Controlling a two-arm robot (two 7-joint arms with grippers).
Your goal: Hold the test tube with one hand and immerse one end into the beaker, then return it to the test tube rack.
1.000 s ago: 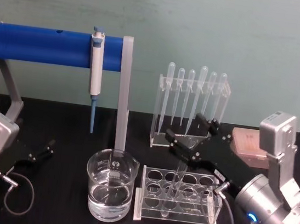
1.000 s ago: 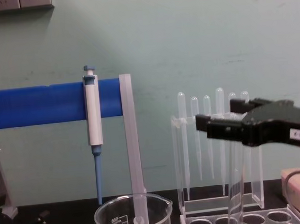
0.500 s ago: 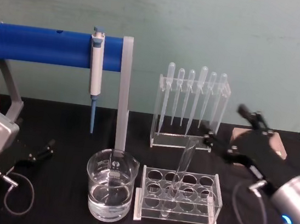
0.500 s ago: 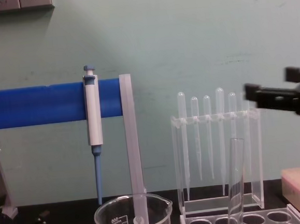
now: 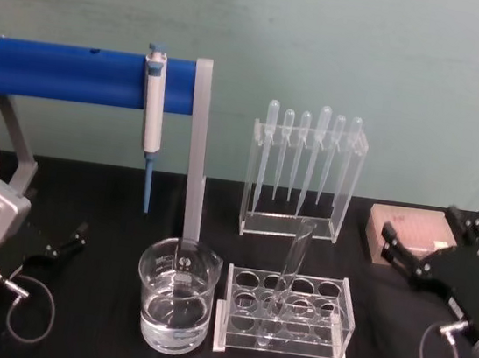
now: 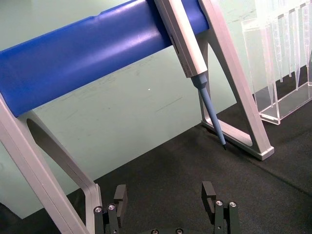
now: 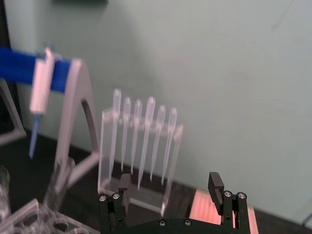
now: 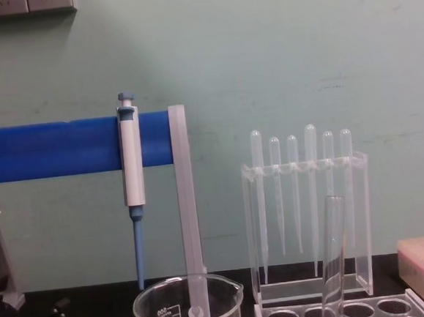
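Clear glass test tube [image 5: 288, 274] resting tilted in the clear rack with round holes [image 5: 285, 316], both grippers apart from it.

Head view: the squat glass beaker [image 5: 175, 306] is seen just left of the rack; the black right gripper [image 5: 422, 251] is spread beside a pink box [image 5: 409, 232]; the left gripper [image 5: 68, 242] is parked far left.
Left wrist view: its fingers [image 6: 208, 190] are held apart.
Chest view: the tube's rim appears free, though the lower end is cropped.

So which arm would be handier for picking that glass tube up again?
The right. Its open tool sits just right of the rack where the test tube leans. The left tool rests beyond the beaker, farther off.
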